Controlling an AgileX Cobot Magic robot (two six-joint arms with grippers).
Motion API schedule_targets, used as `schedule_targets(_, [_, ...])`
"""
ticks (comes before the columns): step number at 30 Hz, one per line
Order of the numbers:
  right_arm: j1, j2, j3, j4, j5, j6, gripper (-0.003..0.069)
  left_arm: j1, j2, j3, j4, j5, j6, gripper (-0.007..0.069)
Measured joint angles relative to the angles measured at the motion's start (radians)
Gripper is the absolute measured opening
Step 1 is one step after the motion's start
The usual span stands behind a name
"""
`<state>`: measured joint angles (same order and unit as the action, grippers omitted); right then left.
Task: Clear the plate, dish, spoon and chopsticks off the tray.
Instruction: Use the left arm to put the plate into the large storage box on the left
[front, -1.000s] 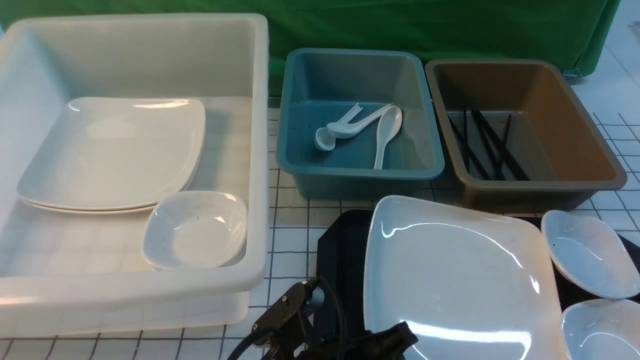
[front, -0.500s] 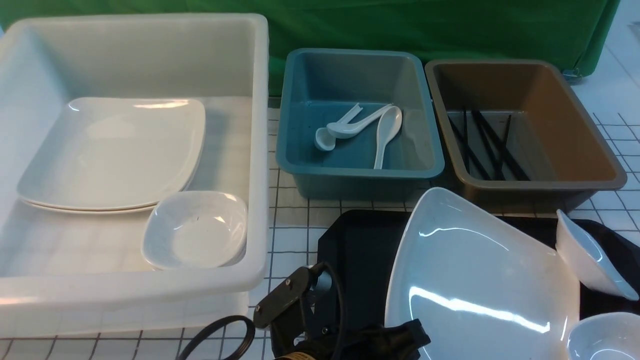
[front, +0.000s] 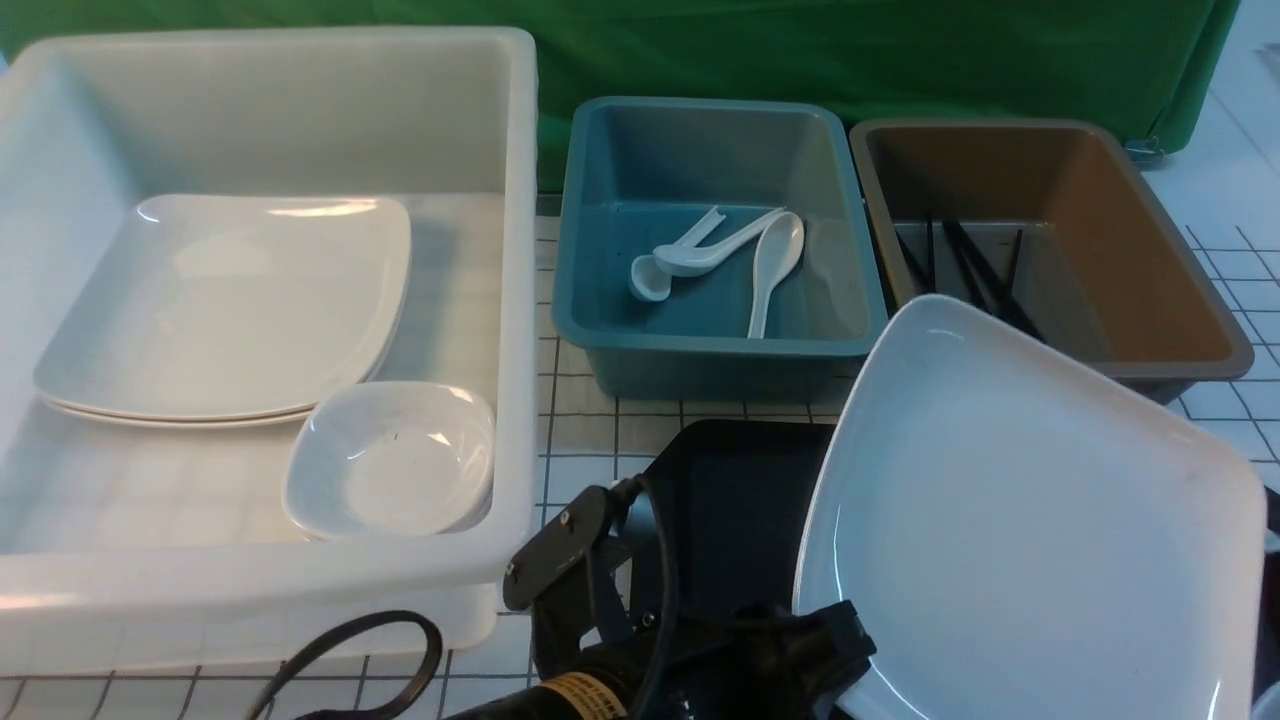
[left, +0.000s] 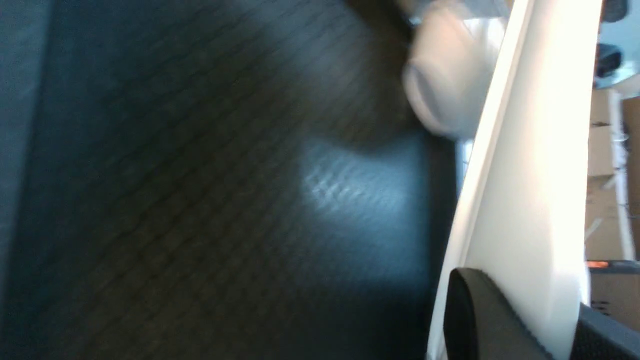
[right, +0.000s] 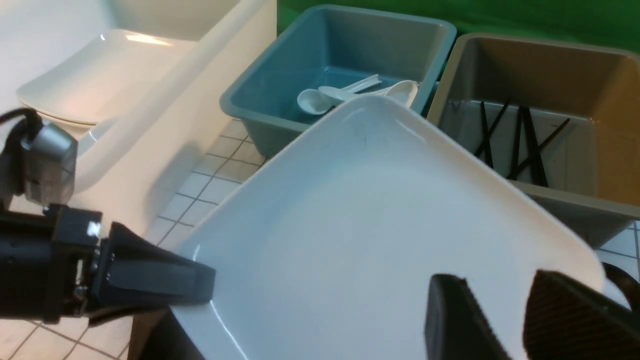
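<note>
The raised, tilted plate filled the table's four-o'clock quarter and hid part of the brown bin at its one o'clock. At eleven o'clock the teal bin stood open from above, spoons on its floor. At nine o'clock the tall wall of the white bin barred the way, with bare tray between.

Plate in L gripper, abv tray

Grid-lined table: white bin, teal bin, brown bin side by side; black tray nearer robot
</note>
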<state>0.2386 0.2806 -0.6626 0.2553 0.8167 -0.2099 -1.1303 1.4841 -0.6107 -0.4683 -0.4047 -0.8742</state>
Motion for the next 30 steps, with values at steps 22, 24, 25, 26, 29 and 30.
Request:
schedule_targets(22, [0.0, 0.0, 0.0, 0.0, -0.003, 0.0, 0.0237, 0.296, -0.367, 0.001, 0.019, -0.042, 0.099, 0.0017])
schedule_targets(24, [0.0, 0.0, 0.0, 0.0, -0.003, 0.0, 0.0237, 0.375, -0.426, 0.001, 0.02, -0.016, 0.111, 0.0015])
schedule_targets(25, [0.0, 0.0, 0.0, 0.0, -0.003, 0.0, 0.0237, 0.449, -0.467, 0.001, 0.02, 0.018, 0.123, 0.0015])
schedule_targets(26, [0.0, 0.0, 0.0, 0.0, -0.003, 0.0, 0.0237, 0.513, -0.505, 0.001, 0.02, 0.056, 0.135, 0.0015])
schedule_targets(29, [0.0, 0.0, 0.0, 0.0, -0.003, 0.0, 0.0238, 0.708, -0.599, 0.0, 0.035, 0.198, 0.143, 0.0015])
schedule_targets(30, [0.0, 0.0, 0.0, 0.0, -0.003, 0.0, 0.0239, 0.77, -0.621, 0.0, 0.052, 0.253, 0.144, 0.0015])
